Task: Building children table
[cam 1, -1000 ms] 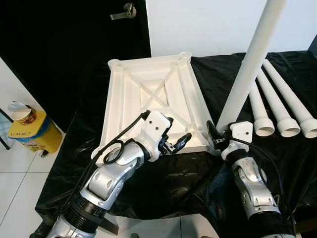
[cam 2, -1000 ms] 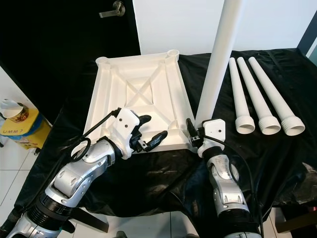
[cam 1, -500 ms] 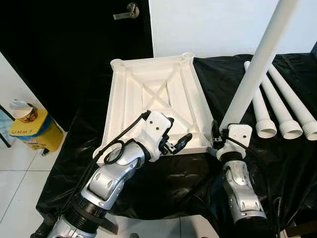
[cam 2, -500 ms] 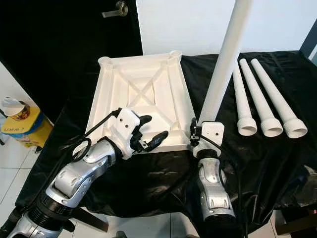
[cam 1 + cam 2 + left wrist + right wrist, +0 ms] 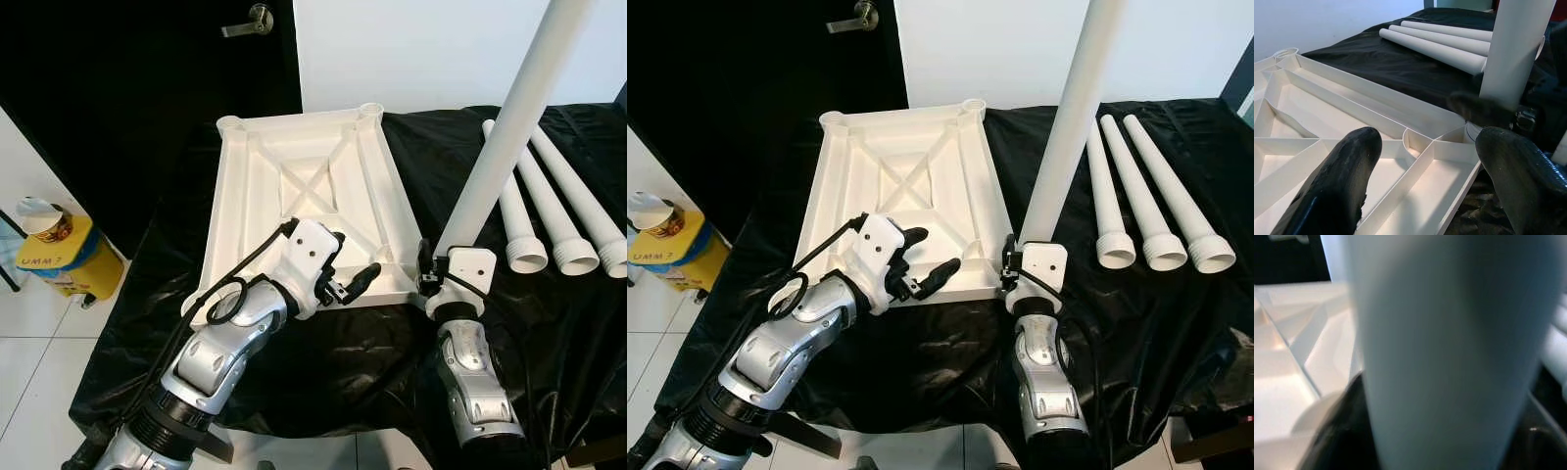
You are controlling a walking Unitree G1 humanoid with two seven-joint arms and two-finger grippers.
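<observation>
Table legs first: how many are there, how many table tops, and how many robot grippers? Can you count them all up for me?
Table legs: 4, with 3 lying on the black cloth and 1 upright leg held by the right gripper
Upside-down table top: 1
Grippers: 2, counting the left gripper, open over the table top
Total: 7

A white plastic tabletop (image 5: 304,206), smooth and faintly satin, lies ribbed side up on a counter (image 5: 411,333) draped in crinkled, glossy black plastic sheeting. The upright leg (image 5: 509,127) and the three spare legs (image 5: 558,211) share the same smooth, matt white plastic. The robot's arms show brushed silver metal with white plastic housings; the left gripper (image 5: 1420,161) has fingers (image 5: 1337,186) of matt black, slightly grainy rubber. The floor (image 5: 39,392) is glossy white tile.
</observation>
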